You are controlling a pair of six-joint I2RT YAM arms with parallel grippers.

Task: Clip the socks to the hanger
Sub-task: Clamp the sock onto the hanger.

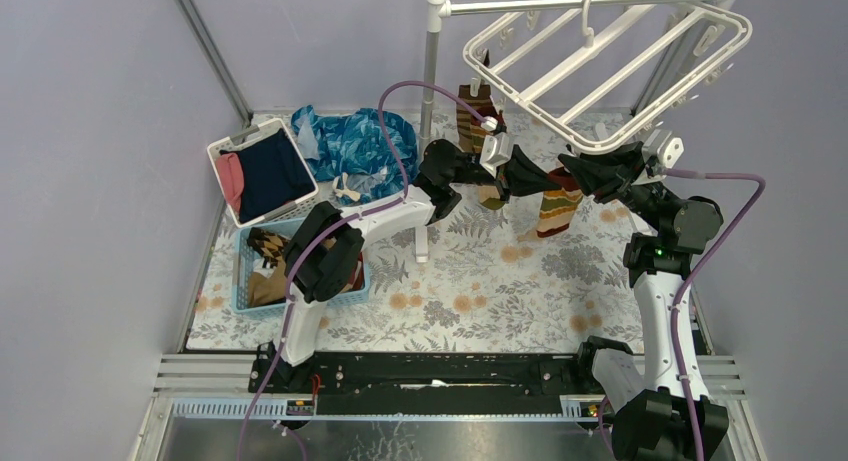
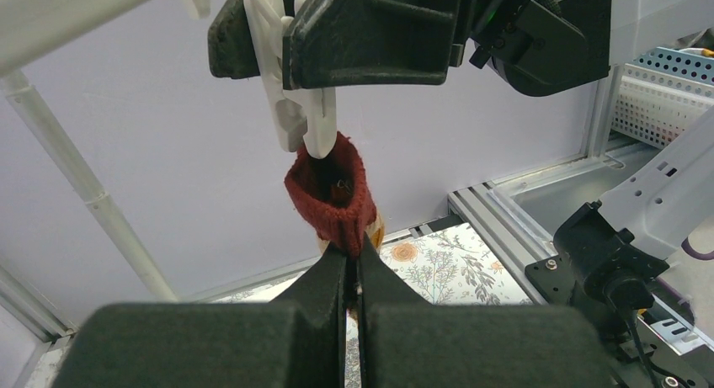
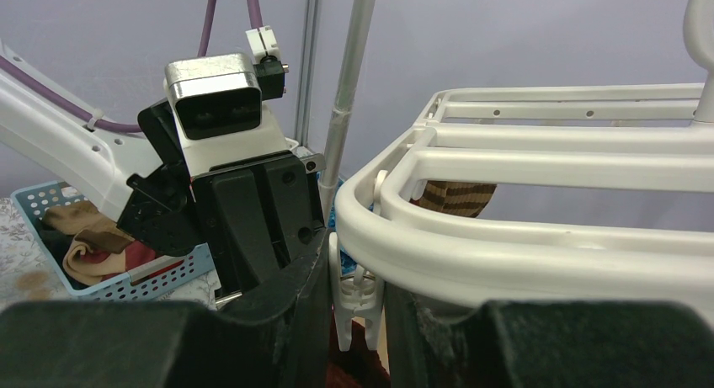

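Left wrist view: the left gripper (image 2: 354, 262) is closed tight on the dark red cuff of a sock (image 2: 333, 190) and holds it up against the tips of a white clip (image 2: 305, 123).
Right gripper (image 3: 358, 291): its fingers are closed on the upper end of that clip, one on each side, squeezing it.
Sock: it hangs between the two grippers, under the near edge of the hanger (image 1: 600, 76). The cuff touches the clip, but I cannot tell whether the clip has bitten it.
Doing it well: the clip should be squeezed wide while the cuff is pushed up well past the tips. A single layer of cuff edge is best. The clip should close first, and only then should the sock be let go, otherwise it will likely slip out.
Left arm: it reaches forward and to the right over the table, with the fingers pointing up at the clip.
Right arm: elbow raised, wrist turned left, gripper level with the hanger's edge.
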